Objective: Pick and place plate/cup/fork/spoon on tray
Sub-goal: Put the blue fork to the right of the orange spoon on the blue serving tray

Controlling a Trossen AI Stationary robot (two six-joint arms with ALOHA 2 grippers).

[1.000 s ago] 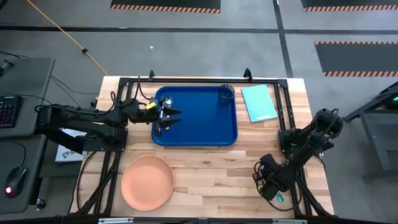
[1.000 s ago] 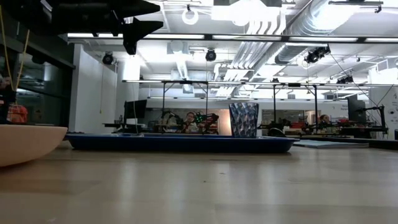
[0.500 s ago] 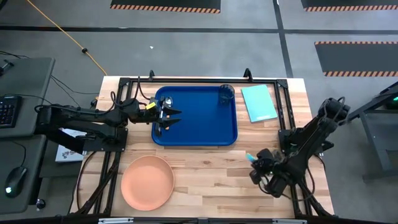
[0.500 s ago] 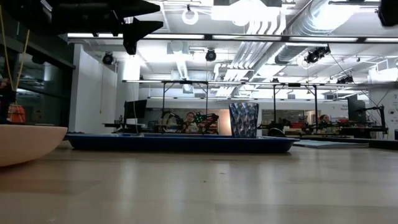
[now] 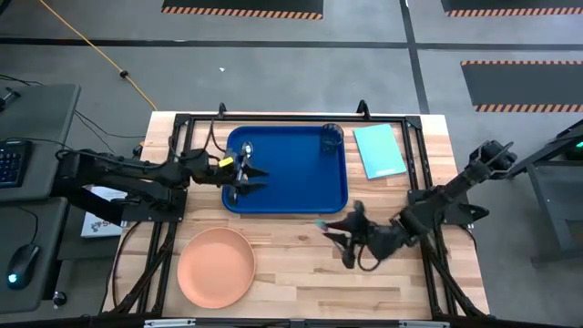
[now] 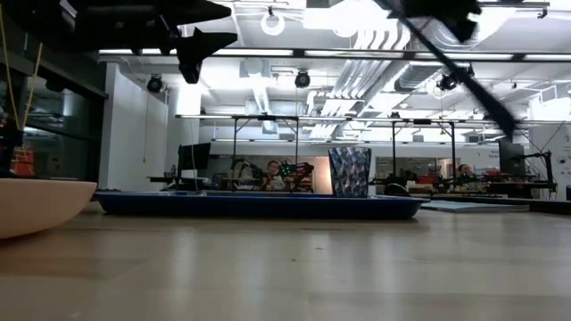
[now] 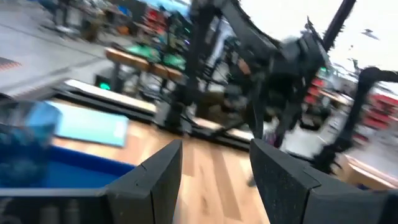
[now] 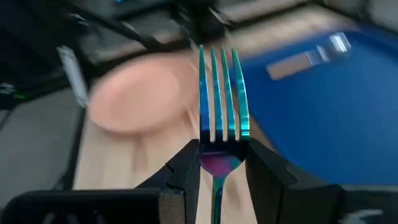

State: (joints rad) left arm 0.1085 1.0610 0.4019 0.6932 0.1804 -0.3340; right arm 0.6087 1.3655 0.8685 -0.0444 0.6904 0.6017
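Observation:
My right gripper (image 5: pixel 335 232) hovers over the bare wood near the tray's near right corner, shut on the teal fork (image 8: pixel 219 93), whose tip (image 5: pixel 320 223) shows past the fingers. My left gripper (image 5: pixel 253 179) is open and empty above the left part of the dark-blue tray (image 5: pixel 301 182); it also shows in the low view (image 6: pixel 192 40). The blue cup (image 5: pixel 331 138) stands upright in the tray's far right corner. The peach plate (image 5: pixel 216 266) rests on the wood near the front left. A silvery blur, probably the spoon (image 8: pixel 317 53), lies on the tray. My right gripper pinches the fork's neck (image 8: pixel 216 163), just below the tines, between its two fingertips. The tines stick out ahead of the fingers toward the table's left. The handle runs back between the fingers and is partly visible. The fork is lifted clear of the table.
A light-teal flat sheet (image 5: pixel 378 150) lies right of the tray. Black frame rails (image 5: pixel 414 155) run along the table's left, right and far sides. Bare wood lies between the plate and my right gripper.
My right gripper has swung from the table's near right corner toward the left, over the wood in front of the tray, carrying the fork, which now points toward the table's left.

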